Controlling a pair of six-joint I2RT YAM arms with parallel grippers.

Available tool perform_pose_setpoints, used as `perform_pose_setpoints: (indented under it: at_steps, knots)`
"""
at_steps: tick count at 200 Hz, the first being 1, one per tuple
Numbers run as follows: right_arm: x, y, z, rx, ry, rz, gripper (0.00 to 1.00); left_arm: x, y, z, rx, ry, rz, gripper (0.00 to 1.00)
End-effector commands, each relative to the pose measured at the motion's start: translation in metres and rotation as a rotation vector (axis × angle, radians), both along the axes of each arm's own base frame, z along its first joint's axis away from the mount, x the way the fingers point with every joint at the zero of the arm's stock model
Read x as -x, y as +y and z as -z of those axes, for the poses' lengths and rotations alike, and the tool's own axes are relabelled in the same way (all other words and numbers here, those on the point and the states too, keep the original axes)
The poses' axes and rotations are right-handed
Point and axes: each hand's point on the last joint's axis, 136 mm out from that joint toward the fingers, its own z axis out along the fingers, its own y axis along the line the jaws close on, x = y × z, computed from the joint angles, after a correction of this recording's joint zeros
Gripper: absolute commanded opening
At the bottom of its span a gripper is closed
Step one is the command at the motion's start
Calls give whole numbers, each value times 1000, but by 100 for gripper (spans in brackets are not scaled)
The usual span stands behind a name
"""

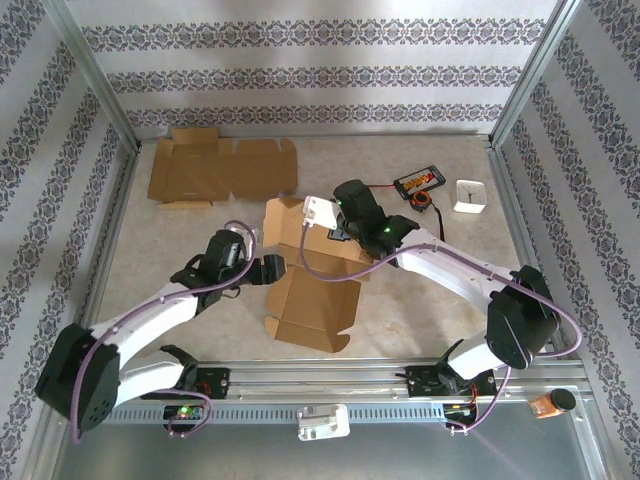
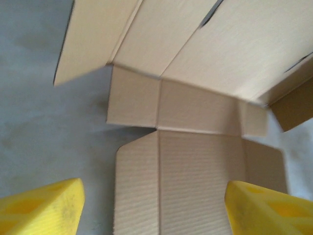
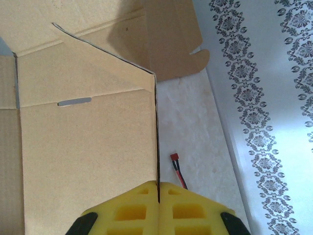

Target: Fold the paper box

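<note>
While the paper box (image 1: 318,300) sits on the table (image 1: 160,235), seen from above, its near flaps lie flat: folding seems half done. Left wrist: the left gripper (image 2: 151,188) gapes, released, before it. Right wrist: the right gripper (image 3: 158,186) clenches one raised wall.

In the top view, the right arm (image 1: 400,245) is covering the far part of the paper box (image 1: 312,295). The screen of the dark device (image 1: 420,182) and the face of the white square item (image 1: 470,196) are showing too small to read.

In the left wrist view, the box's upper panels are blurring and running off the top and right edges. The bottom edge is cutting off the yellow fingers (image 2: 41,210) of the left tool (image 2: 152,193).

In the right wrist view, the box is running off the left and top edges. The bottom edge is cropping the pads (image 3: 132,213) of the right tool (image 3: 159,188), and a red-tipped cable (image 3: 177,169) is running out of sight behind one pad.
</note>
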Motion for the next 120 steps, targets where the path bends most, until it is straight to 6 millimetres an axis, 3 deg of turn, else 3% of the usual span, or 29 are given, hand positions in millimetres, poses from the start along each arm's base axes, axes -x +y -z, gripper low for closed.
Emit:
perform_pose_setpoints:
  at_steps: [1,37,74,120]
  knots:
    - [0,2,2,-21,56,9,4,-12,-1,10,-38,26,-27,78]
    - [2,2,-3,-27,61,3,4,-34,-6,33,-45,48,-41,78]
    - [3,2,0,-22,70,1,4,-49,-38,24,85,-37,62,72]
    - [3,2,3,-19,75,3,4,-58,-42,25,94,-48,64,59]
